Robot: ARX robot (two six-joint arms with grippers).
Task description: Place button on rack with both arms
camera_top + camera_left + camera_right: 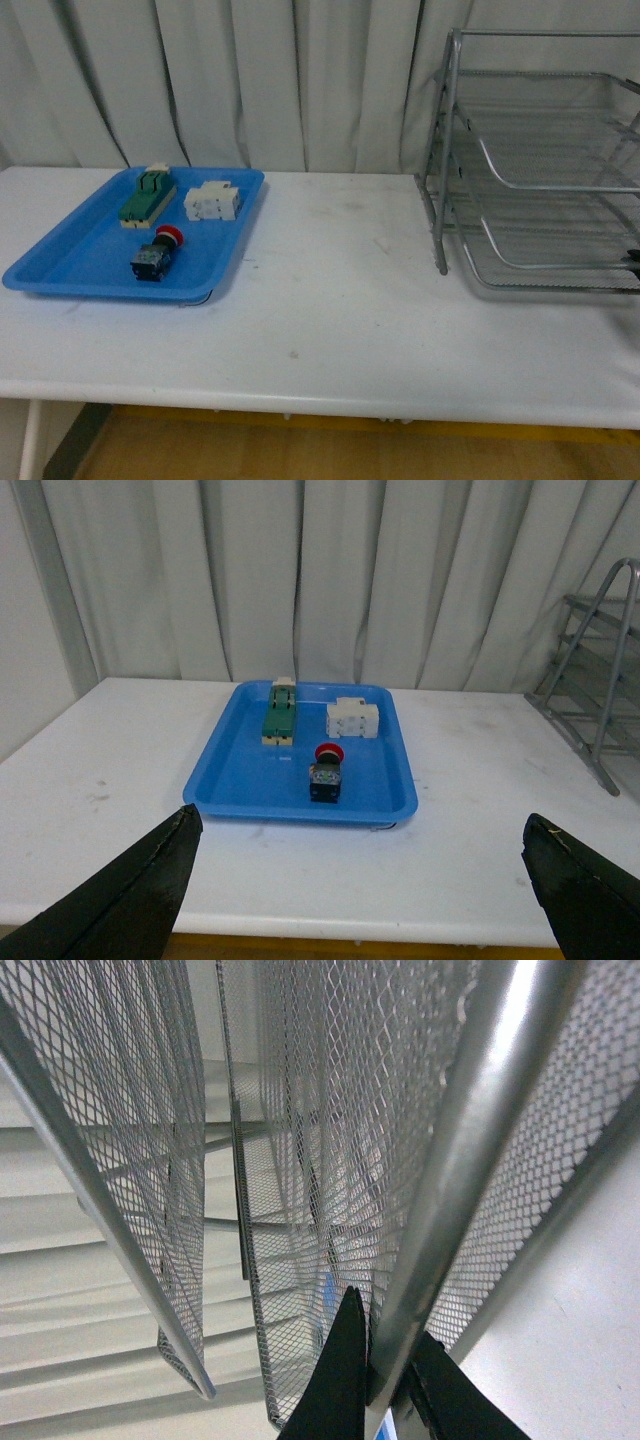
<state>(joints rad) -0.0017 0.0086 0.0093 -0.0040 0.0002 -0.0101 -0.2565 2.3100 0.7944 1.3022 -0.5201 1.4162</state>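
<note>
**Button lying in tray, right gripper clamping rack**

The button (157, 256) is lying on its side in the blue tray (60, 268) at the left of the table (340, 300). Its red cap is pointing toward the curtain (300, 80), and it is sitting well apart from the rack (540, 170) on the right. A green-topped block (148, 195) and a white component (212, 201) are sitting behind it in the same tray. The left gripper (360, 820) is hovering short of the tray, fingers spread wide, holding nothing. The right gripper (385, 1385) is pinching a tube of the rack's frame.
</note>
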